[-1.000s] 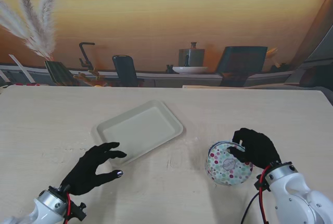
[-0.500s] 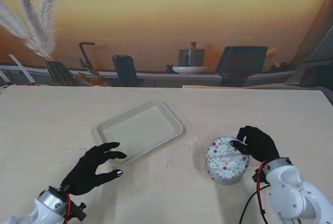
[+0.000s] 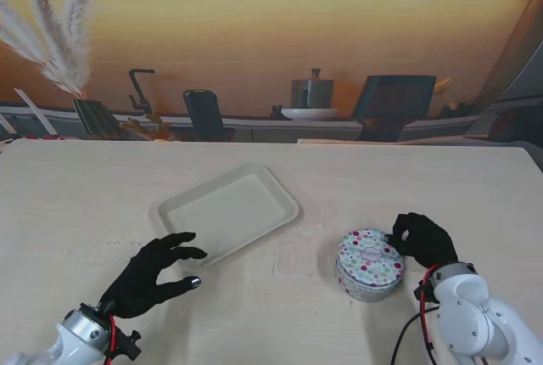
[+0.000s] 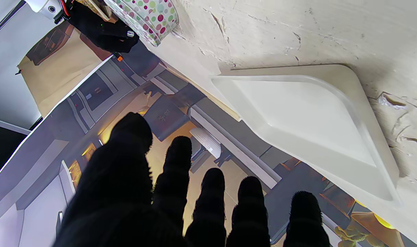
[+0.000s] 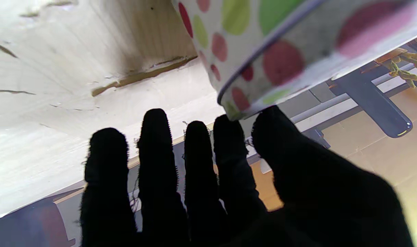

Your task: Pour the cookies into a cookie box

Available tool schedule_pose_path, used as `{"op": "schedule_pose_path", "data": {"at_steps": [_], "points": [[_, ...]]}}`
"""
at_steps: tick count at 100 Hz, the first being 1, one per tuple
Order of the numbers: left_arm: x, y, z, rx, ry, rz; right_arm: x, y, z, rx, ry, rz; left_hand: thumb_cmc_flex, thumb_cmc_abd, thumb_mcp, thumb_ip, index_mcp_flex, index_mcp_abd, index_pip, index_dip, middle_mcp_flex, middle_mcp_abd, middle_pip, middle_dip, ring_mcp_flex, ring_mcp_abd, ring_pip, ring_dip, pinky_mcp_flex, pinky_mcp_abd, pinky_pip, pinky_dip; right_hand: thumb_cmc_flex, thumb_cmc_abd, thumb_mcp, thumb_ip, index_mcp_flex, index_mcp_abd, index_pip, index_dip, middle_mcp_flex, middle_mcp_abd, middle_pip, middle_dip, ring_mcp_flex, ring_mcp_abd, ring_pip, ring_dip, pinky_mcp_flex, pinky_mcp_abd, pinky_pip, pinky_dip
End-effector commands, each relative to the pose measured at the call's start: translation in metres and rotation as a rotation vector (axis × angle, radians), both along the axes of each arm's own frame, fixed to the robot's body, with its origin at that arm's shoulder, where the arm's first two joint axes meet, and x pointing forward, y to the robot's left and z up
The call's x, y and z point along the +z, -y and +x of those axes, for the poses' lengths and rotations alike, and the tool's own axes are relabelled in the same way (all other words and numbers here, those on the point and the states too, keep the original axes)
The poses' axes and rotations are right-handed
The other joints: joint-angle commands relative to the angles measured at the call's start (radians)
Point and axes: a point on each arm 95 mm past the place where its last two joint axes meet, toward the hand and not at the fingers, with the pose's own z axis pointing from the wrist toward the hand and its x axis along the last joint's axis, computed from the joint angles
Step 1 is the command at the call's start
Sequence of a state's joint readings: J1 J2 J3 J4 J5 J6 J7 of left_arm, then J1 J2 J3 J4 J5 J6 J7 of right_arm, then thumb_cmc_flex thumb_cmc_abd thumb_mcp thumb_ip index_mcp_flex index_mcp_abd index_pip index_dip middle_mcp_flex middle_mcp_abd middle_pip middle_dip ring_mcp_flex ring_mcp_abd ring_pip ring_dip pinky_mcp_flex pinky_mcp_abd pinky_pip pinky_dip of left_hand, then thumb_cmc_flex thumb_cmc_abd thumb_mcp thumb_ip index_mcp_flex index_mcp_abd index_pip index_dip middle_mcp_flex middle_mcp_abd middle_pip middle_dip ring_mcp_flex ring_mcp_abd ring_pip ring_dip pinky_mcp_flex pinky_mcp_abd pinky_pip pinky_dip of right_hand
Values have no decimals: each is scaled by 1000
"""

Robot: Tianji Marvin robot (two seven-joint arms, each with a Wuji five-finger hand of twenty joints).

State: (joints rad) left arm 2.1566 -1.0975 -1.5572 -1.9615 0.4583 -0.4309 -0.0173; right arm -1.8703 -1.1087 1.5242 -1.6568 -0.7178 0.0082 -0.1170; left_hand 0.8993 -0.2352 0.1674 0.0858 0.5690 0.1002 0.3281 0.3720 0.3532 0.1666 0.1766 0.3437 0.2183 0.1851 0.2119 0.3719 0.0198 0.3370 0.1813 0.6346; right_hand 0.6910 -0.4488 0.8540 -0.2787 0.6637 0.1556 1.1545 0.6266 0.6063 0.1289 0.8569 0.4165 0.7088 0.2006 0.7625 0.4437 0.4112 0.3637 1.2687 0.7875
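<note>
The round polka-dot cookie box (image 3: pixel 369 263) stands upright on the table at my right with its lid on. My right hand (image 3: pixel 422 239) is at the box's right side, thumb and forefinger part open at the lid's rim (image 5: pixel 242 103). My left hand (image 3: pixel 157 272) is held open above the table, fingers spread, just short of the near corner of the cream tray (image 3: pixel 227 212). The tray's inside looks bare (image 4: pixel 311 113). No cookies are visible. The box (image 4: pixel 150 17) and right hand also show in the left wrist view.
The pale wooden table (image 3: pixel 102 204) has scuffs around the tray and box. Beyond its far edge stand pampas grass (image 3: pixel 55 38), dark chairs (image 3: pixel 204 115) and a pot on a plate (image 3: pixel 311 98).
The box, tilted toward me a second ago, now stands flat. My right hand slid back from over the lid to its right edge. The left hand stayed still.
</note>
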Motion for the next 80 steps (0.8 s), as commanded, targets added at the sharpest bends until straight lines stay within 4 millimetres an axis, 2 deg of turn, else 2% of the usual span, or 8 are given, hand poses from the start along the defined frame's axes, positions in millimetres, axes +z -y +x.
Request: {"op": "schedule_pose_path", "data": {"at_steps": [1, 17, 39, 46, 62, 72, 77, 80], "points": [[-1, 3, -3, -13, -12, 2, -7, 1, -6, 1, -44, 6, 17, 41, -23, 36, 22, -12, -18, 4, 17, 5, 7, -2, 12, 3, 5, 21, 3, 6, 10, 28, 61, 42, -10, 45, -39, -44, 36, 17, -38, -13, 9, 5, -36, 15, 5, 0, -14, 11, 7, -8], [-1, 3, -2, -14, -12, 3, -10, 2, -8, -1, -48, 31, 18, 41, -24, 36, 19, -12, -18, 4, 15, 3, 6, -2, 12, 3, 7, 22, 5, 5, 11, 29, 70, 42, -32, 50, -63, -75, 47, 4, -51, -26, 12, 7, -41, 14, 5, 1, -21, 10, 1, -10], [0, 2, -2, -11, -8, 0, -11, 2, -10, -7, -9, 83, 18, 41, -25, 37, 22, -13, -16, 4, 16, 3, 6, -2, 14, 3, 9, 22, 8, 8, 12, 31, 15, -36, -14, 48, -52, -134, 44, -78, -29, -26, 3, 3, -30, 29, 14, 4, -18, 35, -3, -10], [0, 2, -2, -10, -9, -1, -10, 0, -10, -6, 11, 90, 18, 41, -26, 37, 21, -12, -17, 4, 14, 3, 6, -2, 14, 3, 9, 22, 7, 7, 12, 31, 1, -59, -2, 44, -69, -132, 30, -94, -40, -26, -4, 1, -32, 28, 14, 4, -16, 35, -3, -10], [0, 2, -2, -9, -8, 0, -4, -3, -11, 7, 50, 97, 19, 42, -26, 37, 21, -12, -16, 4, 14, 3, 6, -2, 12, 4, 8, 22, 6, 5, 11, 32, -77, -80, 36, 41, -105, -96, -61, -204, -84, -26, -20, -4, -62, 21, 0, 0, -34, 35, -13, -14], [0, 2, -2, -7, -3, -1, 2, -4, -12, 19, 81, 83, 18, 42, -27, 37, 22, -12, -16, 5, 17, 4, 7, -2, 15, 5, 9, 22, 8, 6, 12, 32, -127, -94, 73, 63, -103, -79, -135, -224, -110, -26, -28, -8, -83, 15, -13, -4, -51, 37, -25, -19], [0, 1, -2, -6, -2, -2, 5, -4, -13, 25, 92, 82, 18, 43, -27, 37, 22, -12, -16, 4, 16, 4, 7, -2, 13, 4, 9, 22, 6, 6, 11, 32, -150, -83, 84, 94, -111, -69, -183, -223, -142, -27, -37, -12, -115, 7, -34, -10, -84, 31, -52, -30], [0, 1, -2, -5, -2, -2, 6, -5, -13, 27, 102, 78, 18, 42, -27, 37, 24, -12, -15, 5, 17, 5, 7, -2, 14, 5, 9, 22, 6, 6, 11, 32, -174, -76, 94, 131, -117, -64, -221, -198, -169, -28, -47, -18, -146, 0, -55, -17, -116, 27, -77, -45]]}}
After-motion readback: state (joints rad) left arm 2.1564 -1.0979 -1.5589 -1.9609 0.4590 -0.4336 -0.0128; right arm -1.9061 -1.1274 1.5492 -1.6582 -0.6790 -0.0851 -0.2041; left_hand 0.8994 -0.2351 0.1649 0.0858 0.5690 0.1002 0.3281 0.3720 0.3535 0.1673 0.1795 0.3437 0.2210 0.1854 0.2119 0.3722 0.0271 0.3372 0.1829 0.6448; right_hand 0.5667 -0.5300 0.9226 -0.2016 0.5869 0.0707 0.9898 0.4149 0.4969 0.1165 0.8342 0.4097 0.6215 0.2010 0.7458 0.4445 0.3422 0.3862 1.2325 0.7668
